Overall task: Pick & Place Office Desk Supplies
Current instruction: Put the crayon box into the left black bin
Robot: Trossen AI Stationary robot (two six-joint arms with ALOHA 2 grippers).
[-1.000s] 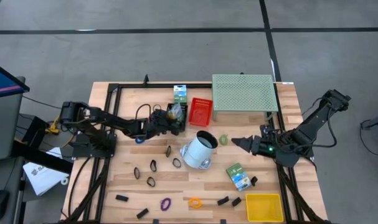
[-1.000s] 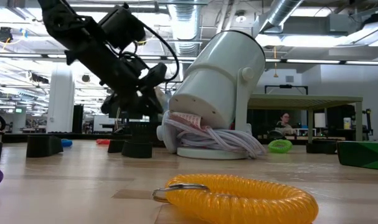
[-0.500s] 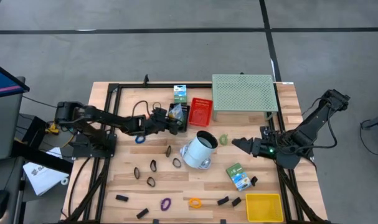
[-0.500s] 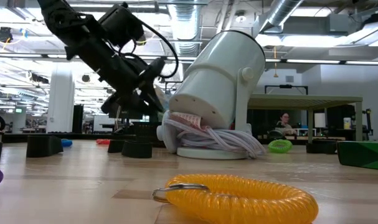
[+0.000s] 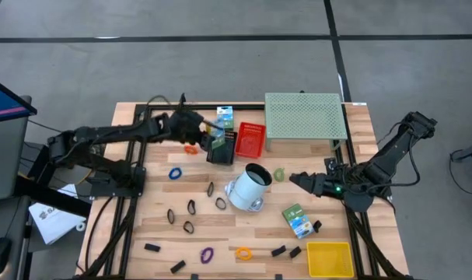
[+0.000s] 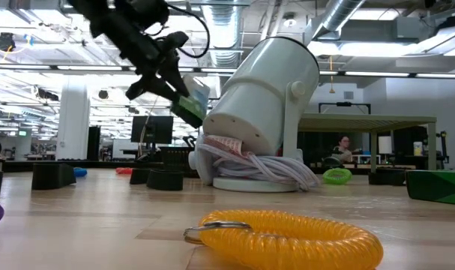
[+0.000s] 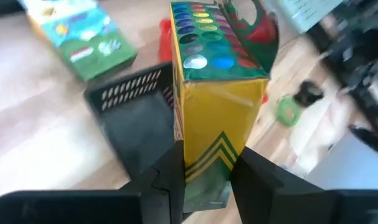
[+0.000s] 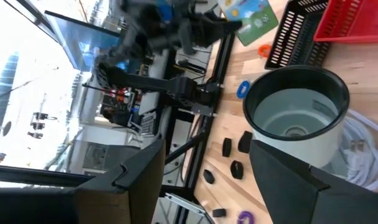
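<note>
Left claw: clamped on crayon box, raised clear of tabletop, above black basket beside red basket.
Right claw: fingers apart, empty, raised, near white bin.
Second crayon box: flat on tabletop.

There are three crayon boxes in all. There are three bins: one black basket, one red basket and one yellow tray. There is one white cup, and there are five black rings.
</note>
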